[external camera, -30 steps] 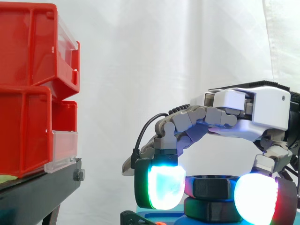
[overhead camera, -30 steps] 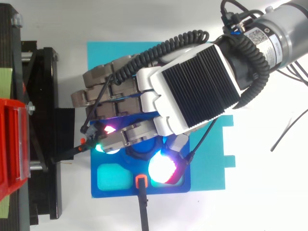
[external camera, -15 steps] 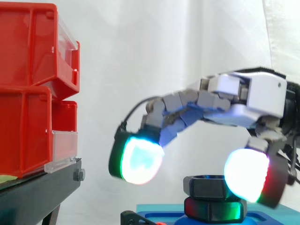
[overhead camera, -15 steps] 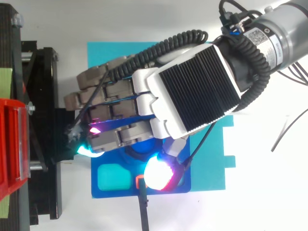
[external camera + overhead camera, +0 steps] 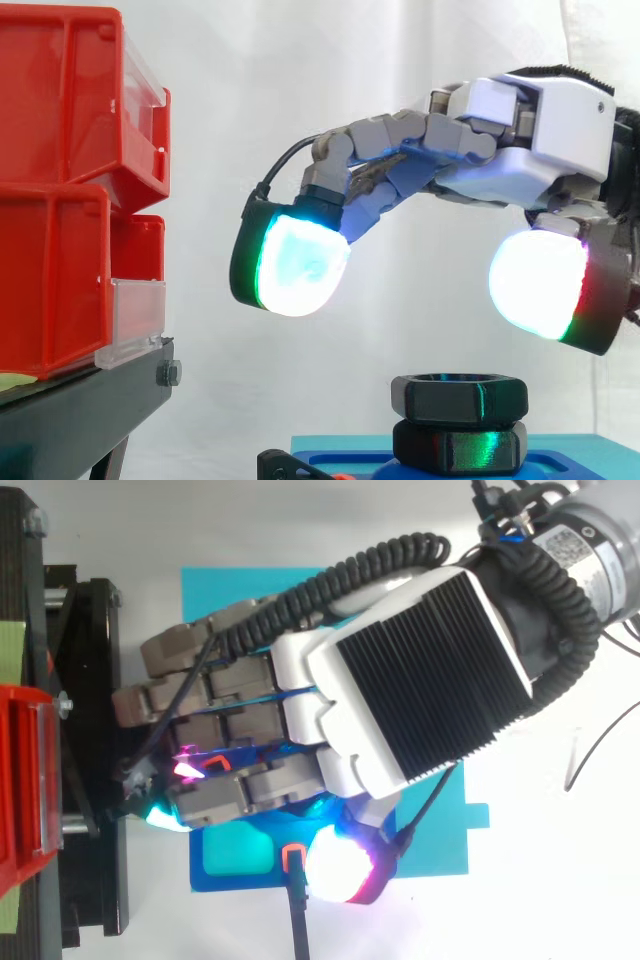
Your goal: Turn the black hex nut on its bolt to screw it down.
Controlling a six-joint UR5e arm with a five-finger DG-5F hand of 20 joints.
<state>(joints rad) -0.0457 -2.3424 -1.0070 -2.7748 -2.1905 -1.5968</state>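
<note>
Red bins [image 5: 60, 190] sit on the black stand [image 5: 85, 405] at left, and right of them the hand [image 5: 535, 125] hovers spread wide, holding nothing, fingers [image 5: 300, 265] and thumb [image 5: 540, 285] apart above the nut [image 5: 458, 398], which rests on another hex piece [image 5: 460, 447] on the blue base [image 5: 240, 880].

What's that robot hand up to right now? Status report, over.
Robot hand open, holding nothing, hovering above. Black hex nut below it, not gripped. Nothing between them.
</note>
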